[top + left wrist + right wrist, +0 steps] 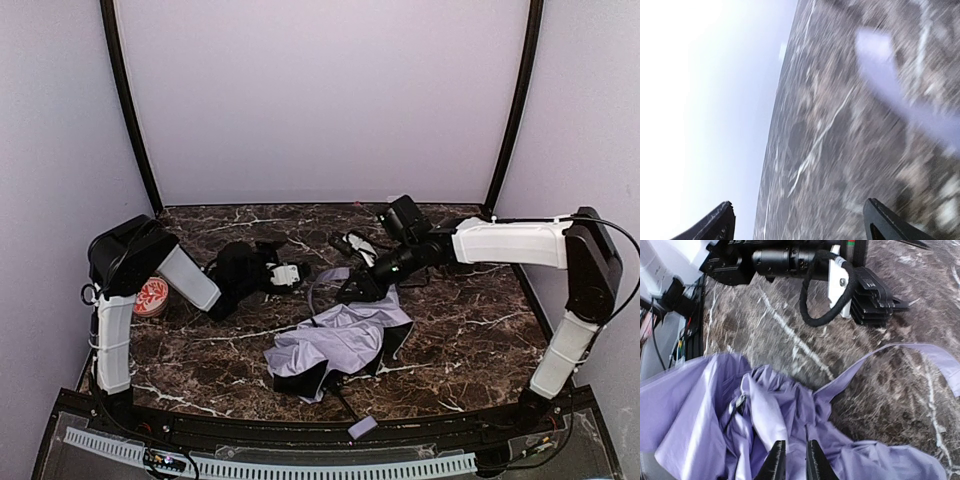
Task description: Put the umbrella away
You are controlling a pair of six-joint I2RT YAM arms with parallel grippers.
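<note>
Umbrella point(340, 345) lies collapsed in the lower centre of the overhead view. Its lavender fabric is crumpled outward, black lining shows at the edges, and the handle knob point(362, 427) points toward the bottom edge by the arm bases. It looks loose rather than rolled, so the fabric probably needs gathering before it can be put away. The right gripper point(794, 462) hangs over the folds at the bottom of its wrist view, jaws set nearly together with only a slit between. Whether a fold is caught there I cannot tell. A fabric strap point(920, 352) curls off to the right. The left gripper point(802, 227) stands wide open, nothing between its fingers point(722, 225). It sits left of centre over the marble table point(470, 330), apart from the fabric and apparently clear of the work.
</note>
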